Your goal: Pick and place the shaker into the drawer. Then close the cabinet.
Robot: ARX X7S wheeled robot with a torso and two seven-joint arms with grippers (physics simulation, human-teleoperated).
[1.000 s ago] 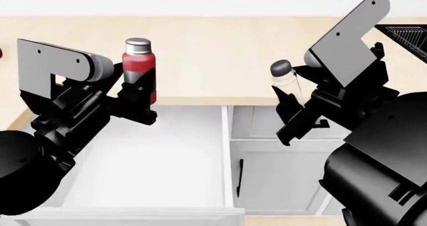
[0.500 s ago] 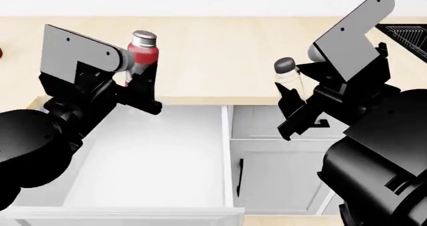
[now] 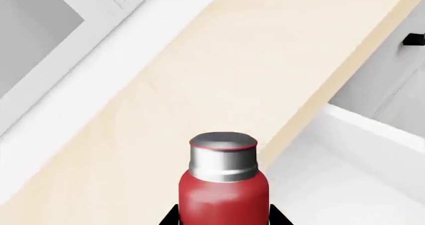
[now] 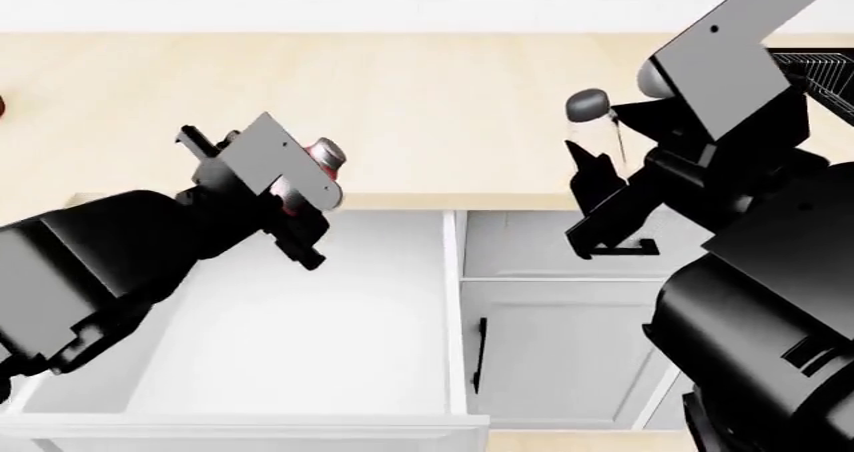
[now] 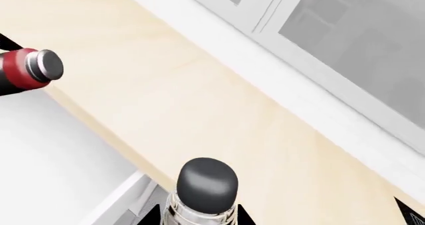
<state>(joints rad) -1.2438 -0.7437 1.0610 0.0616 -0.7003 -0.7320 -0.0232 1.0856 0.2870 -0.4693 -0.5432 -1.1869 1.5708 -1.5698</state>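
Pale wooden countertop [image 4: 441,112] along a white wall, with the drawer [image 4: 320,352] pulled out below its front edge, plain white inside. Left gripper [image 3: 222,220] clamped on the shaker [image 3: 224,182]: black finger tips just visible on both sides of the red body, pressed against it, silvery top pointing away from the wrist camera. From the head view only the silvery top and a bit of red [image 4: 320,157] showing, most of it hidden behind the grey bracket of the left arm; tilted strongly, held in the air over the back edge of the drawer, just at the counter's front. Right gripper [image 5: 199,215] closed around a clear shaker [image 5: 201,192] with dark grey cap, fingers cut off by the picture edge. Narrower drawer front [image 4: 561,352] with a short black handle [image 4: 478,357] beside the open drawer, partly covered by the right arm.
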